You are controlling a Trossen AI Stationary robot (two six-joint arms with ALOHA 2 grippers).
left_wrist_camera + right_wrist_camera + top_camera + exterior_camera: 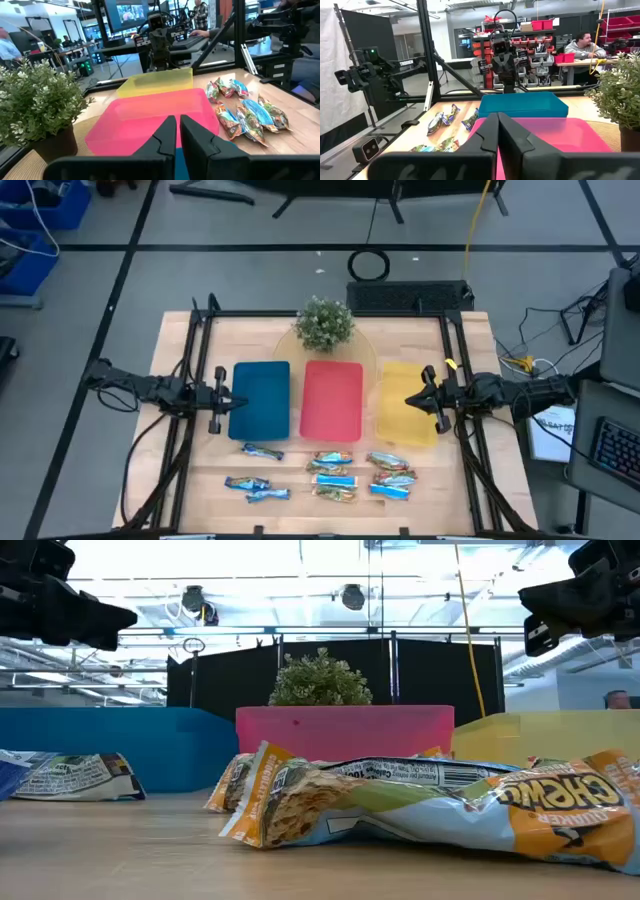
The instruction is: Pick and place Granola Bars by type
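Observation:
Several granola bars in shiny wrappers lie flat on the wooden table near its near edge: three at the left (257, 482) and a cluster (352, 476) toward the right, also in the left wrist view (245, 111) and in the right wrist view (447, 118). My left gripper (232, 402) hovers shut over the blue tray's left edge (238, 402); its fingers (177, 131) point toward the red tray. My right gripper (412, 401) hovers shut over the yellow tray (400, 385); its fingertips (497, 125) face the red tray. Neither gripper touches anything.
Blue tray (262, 400), red tray (331, 400) and yellow tray stand side by side across the table's middle. A potted plant (325, 323) sits on a round mat behind the red tray. Bare wood lies between trays and bars. People sit at desks (582, 45) beyond the table.

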